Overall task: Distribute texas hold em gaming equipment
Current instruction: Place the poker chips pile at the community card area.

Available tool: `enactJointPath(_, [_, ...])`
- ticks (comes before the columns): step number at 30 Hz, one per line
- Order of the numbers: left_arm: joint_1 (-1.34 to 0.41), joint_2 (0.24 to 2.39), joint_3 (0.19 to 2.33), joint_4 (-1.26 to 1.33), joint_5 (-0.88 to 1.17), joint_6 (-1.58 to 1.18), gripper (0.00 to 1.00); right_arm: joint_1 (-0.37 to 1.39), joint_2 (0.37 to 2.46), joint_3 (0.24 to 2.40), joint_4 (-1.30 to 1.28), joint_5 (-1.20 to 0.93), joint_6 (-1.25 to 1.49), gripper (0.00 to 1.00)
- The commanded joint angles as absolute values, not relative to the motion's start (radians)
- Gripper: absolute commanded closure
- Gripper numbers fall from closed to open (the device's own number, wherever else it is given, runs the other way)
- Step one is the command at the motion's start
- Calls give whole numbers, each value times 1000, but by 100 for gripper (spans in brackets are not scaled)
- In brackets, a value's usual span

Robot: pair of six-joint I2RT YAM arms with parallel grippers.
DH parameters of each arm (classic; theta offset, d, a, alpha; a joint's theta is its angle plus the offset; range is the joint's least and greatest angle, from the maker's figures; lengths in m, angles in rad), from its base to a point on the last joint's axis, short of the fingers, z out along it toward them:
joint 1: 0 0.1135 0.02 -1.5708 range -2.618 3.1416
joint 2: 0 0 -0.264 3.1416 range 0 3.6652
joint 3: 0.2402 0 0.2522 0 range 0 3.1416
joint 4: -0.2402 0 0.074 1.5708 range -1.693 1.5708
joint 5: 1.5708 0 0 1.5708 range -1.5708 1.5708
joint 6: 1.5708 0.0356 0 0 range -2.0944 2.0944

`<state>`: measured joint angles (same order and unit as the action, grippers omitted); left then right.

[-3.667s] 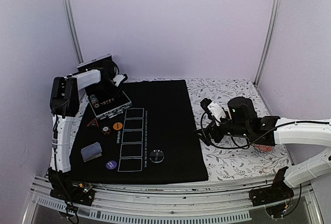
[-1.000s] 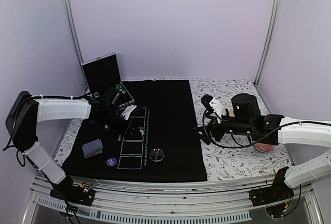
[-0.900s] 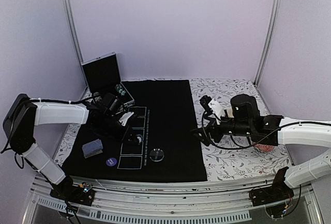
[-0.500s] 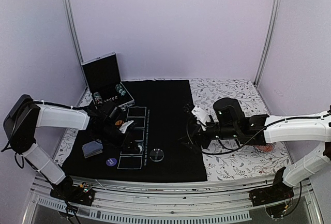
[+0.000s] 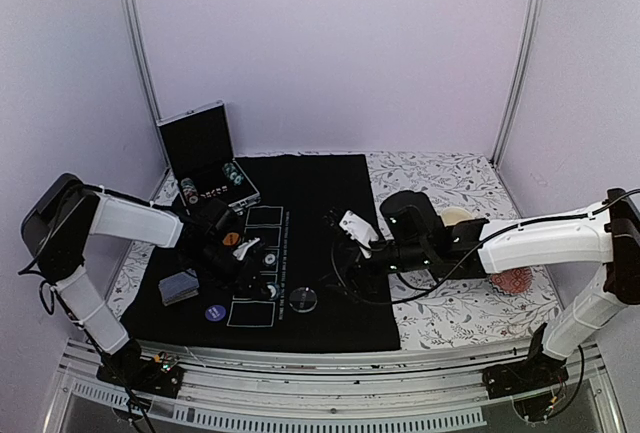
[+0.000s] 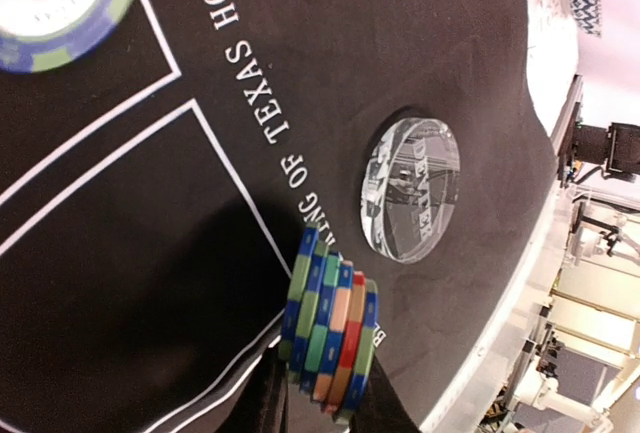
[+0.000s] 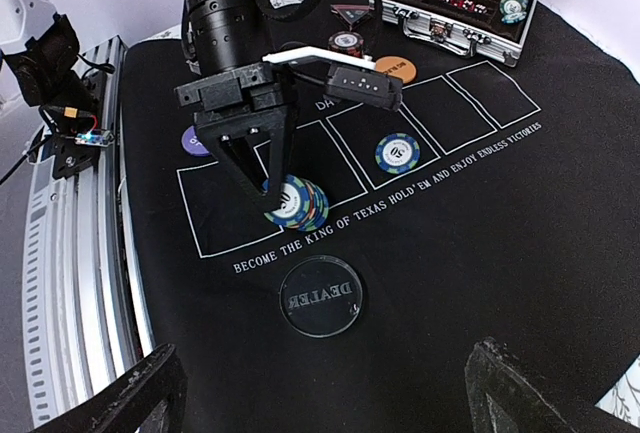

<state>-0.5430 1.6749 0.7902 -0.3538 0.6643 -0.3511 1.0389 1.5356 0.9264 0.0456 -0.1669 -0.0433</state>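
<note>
While the left gripper's [image 6: 325, 403] jaws pinch a tilted stack of striped poker chips [image 6: 330, 338] low over the near outlined boxes [image 7: 225, 218] of the black mat [image 5: 320, 183], the clear dealer disc [image 6: 410, 198] lies just near-right of it and the right gripper's [image 5: 338, 245] jaws hang spread wide farther right.

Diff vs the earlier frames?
Left gripper left the case, now holds a chip stack at the card boxes on the mat. Right gripper, open, swung left from the floral cloth to over the mat. Dealer disc and card deck unmoved.
</note>
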Motion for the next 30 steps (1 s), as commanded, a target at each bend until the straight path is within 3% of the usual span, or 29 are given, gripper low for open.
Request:
enactJointPath(1, [-513,1708,808,-351,644,-338,94,1046,1585,975,91,-212,-58,1])
enactJointPath(7, [-509,1732,830,-377,618,-325,85,1046,1623,1002,72,-225,-57,1])
enactJointPath(13, [-507,1726,871,-424,507,-310,64,1046,1616,1000,63,-231,-55,1])
enactJointPath(19, [-510,1737,908,-467,447,-296,59,1046,1605,994,56,-229,-51,1])
enactJointPath(25, [-544,1693,956,-521,407,-249,47,1046,1603,989,51,-229,-49,1])
enactJointPath(30, [-614,1686,1007,-607,296,-195,21,1046,1605,985,49,-230,-46,1])
